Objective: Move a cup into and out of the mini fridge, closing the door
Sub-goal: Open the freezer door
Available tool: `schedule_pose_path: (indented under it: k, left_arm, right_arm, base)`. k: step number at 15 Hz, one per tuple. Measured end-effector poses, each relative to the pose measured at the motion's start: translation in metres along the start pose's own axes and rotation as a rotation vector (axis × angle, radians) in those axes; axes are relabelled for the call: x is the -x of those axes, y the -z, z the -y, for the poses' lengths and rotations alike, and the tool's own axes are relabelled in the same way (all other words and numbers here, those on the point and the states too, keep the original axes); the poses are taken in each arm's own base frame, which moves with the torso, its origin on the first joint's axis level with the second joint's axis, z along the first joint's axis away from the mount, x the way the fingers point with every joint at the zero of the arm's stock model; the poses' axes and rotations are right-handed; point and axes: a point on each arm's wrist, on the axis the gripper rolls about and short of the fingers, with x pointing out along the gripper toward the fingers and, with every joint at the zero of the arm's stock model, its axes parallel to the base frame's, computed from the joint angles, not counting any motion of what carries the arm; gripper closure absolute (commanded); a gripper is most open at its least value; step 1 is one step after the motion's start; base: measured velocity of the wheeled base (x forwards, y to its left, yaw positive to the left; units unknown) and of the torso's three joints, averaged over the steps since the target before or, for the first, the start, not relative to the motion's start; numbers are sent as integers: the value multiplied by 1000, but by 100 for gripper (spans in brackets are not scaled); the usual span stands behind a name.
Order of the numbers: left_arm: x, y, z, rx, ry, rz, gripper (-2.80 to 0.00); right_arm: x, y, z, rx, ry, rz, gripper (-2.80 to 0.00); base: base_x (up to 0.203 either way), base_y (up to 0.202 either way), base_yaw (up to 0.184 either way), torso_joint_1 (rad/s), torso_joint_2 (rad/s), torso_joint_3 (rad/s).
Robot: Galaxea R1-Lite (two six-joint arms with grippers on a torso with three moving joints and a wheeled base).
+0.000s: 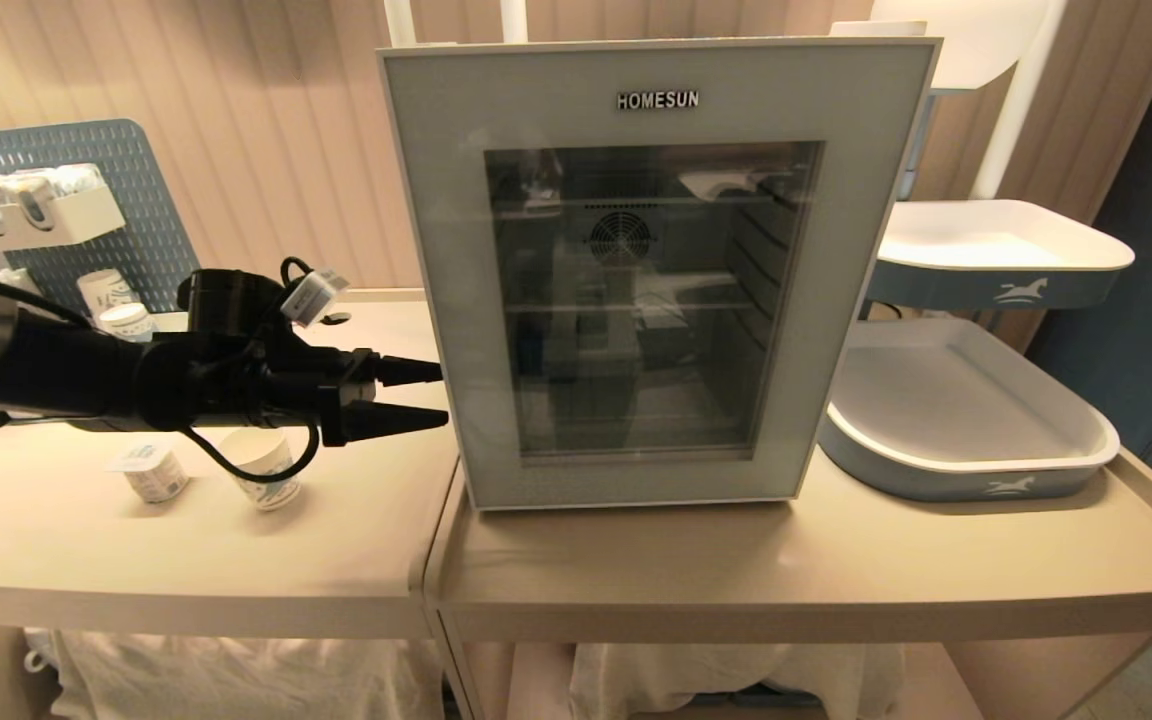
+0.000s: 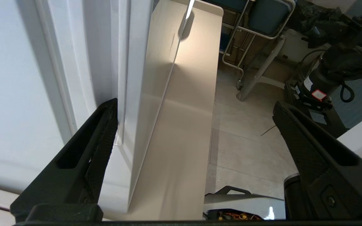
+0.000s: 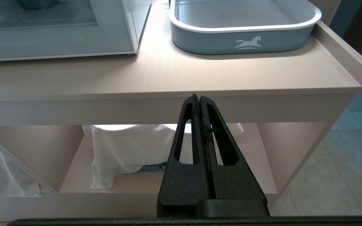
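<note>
The mini fridge (image 2: 17,78) stands on the right table with its door (image 1: 436,250) closed, "HOMESUN" lettered at the top. Through the dark glass I see wire shelves and a rear fan. My left gripper (image 1: 443,395) is open and level at the door's left edge. In the left wrist view one finger (image 2: 105,131) lies against the fridge's side at the door seam, and the other finger (image 2: 297,138) stands out in front. The cup (image 1: 264,472) sits on the left table under my left arm, partly hidden by a cable. My right gripper (image 3: 198,98) is shut below the table's front edge.
A small plastic pot with a foil lid (image 1: 151,470) stands beside the cup. A blue pegboard (image 1: 86,180) with a white rack is at the back left. Two blue-and-white trays (image 1: 976,420) sit right of the fridge. White cloth (image 3: 121,150) lies on the lower shelf.
</note>
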Motion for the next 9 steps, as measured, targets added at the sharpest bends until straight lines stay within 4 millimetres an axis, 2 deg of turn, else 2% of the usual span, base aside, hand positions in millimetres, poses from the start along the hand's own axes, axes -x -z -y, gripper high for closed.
schedule_pose_path:
  k: [6, 9]
  left_arm:
    - [4, 1, 27, 25, 10, -1, -280]
    - [9, -1, 52, 29, 15, -1, -280]
  right_arm:
    - [0, 0, 0, 0, 0, 0, 0]
    - [0, 0, 0, 0, 0, 0, 0]
  base:
    - [0, 0, 0, 0, 0, 0]
    - [0, 0, 0, 0, 0, 0]
